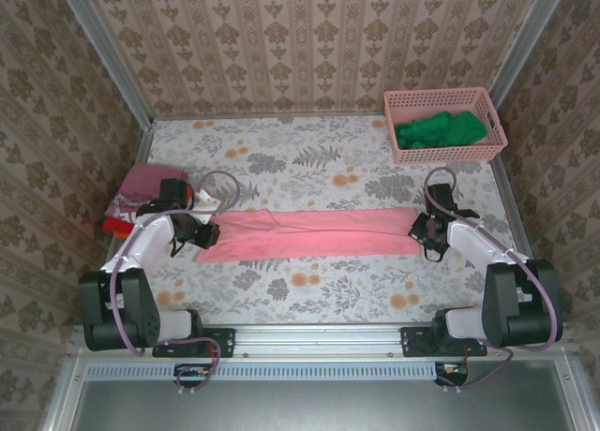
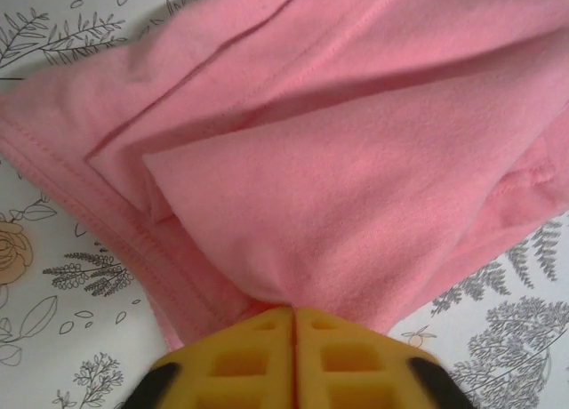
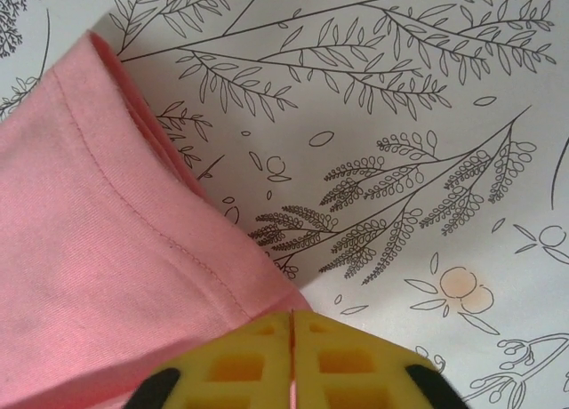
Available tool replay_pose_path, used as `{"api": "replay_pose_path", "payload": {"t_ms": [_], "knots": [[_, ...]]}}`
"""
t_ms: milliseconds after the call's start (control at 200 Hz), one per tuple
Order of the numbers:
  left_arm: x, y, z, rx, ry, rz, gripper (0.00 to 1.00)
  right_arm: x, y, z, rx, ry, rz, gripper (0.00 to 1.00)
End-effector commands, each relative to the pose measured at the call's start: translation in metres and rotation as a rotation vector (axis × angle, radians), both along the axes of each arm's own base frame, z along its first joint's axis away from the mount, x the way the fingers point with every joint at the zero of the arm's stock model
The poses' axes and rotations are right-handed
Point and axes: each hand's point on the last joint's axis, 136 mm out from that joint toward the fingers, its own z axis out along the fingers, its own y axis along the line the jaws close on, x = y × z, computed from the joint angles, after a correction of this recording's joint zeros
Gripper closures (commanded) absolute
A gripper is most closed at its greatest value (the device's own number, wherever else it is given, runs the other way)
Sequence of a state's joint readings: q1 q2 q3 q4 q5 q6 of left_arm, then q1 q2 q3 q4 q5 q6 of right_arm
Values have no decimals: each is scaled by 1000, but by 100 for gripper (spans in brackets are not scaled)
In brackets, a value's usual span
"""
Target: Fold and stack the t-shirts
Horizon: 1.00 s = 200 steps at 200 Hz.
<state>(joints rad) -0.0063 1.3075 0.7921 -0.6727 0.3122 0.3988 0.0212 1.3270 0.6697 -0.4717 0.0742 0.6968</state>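
Note:
A salmon-pink t-shirt (image 1: 319,232) lies folded into a long strip across the middle of the table. My left gripper (image 1: 204,234) is at its left end, and in the left wrist view its yellow pads (image 2: 240,356) are pressed together with a fold of the pink cloth (image 2: 356,187) pinched between them. My right gripper (image 1: 419,230) is at the strip's right end, pads (image 3: 356,364) together on the hemmed corner (image 3: 107,276). A dusty-red t-shirt (image 1: 141,185) lies folded at the far left, with an orange-red one (image 1: 113,225) showing under it.
A pink lattice basket (image 1: 441,98) holding green cloth (image 1: 441,131) stands at the back right corner. The floral tablecloth (image 1: 319,169) lies bare behind the strip and in front of it (image 1: 319,286). Metal rails edge the table.

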Motion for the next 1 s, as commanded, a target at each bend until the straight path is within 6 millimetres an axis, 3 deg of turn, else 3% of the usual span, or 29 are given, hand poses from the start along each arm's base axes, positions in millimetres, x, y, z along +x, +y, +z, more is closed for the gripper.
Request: {"api": "replay_pose_path", "payload": {"t_ms": [0,45,120,245,310,380,530,610,770,845,995], "knots": [[2,4,7,28,7,17,62,4,-2,9,-3,-36,-6,60],[4,3,11,17,-4,29,52,9,0,17,-5,-72,10,44],[12,-3,24,-30,-42,54,41,19,5,32,-14,-124,54,33],[35,-18,54,-136,-152,126,14,36,22,48,-38,-171,148,29],[49,-29,66,-217,-202,179,9,47,38,51,-47,-179,215,29],[61,-33,66,-304,-198,296,5,57,59,50,-42,-171,274,28],[58,-29,34,-334,-58,500,9,71,99,35,-2,-138,347,30],[51,-25,14,-342,-8,600,18,71,109,22,39,-105,346,33],[49,-35,-22,-408,85,672,38,66,101,-8,13,4,316,39],[54,-40,-35,-400,112,666,53,59,94,-17,-13,40,298,40],[81,-40,-54,-325,142,648,59,42,84,-24,-27,71,281,41]]}}
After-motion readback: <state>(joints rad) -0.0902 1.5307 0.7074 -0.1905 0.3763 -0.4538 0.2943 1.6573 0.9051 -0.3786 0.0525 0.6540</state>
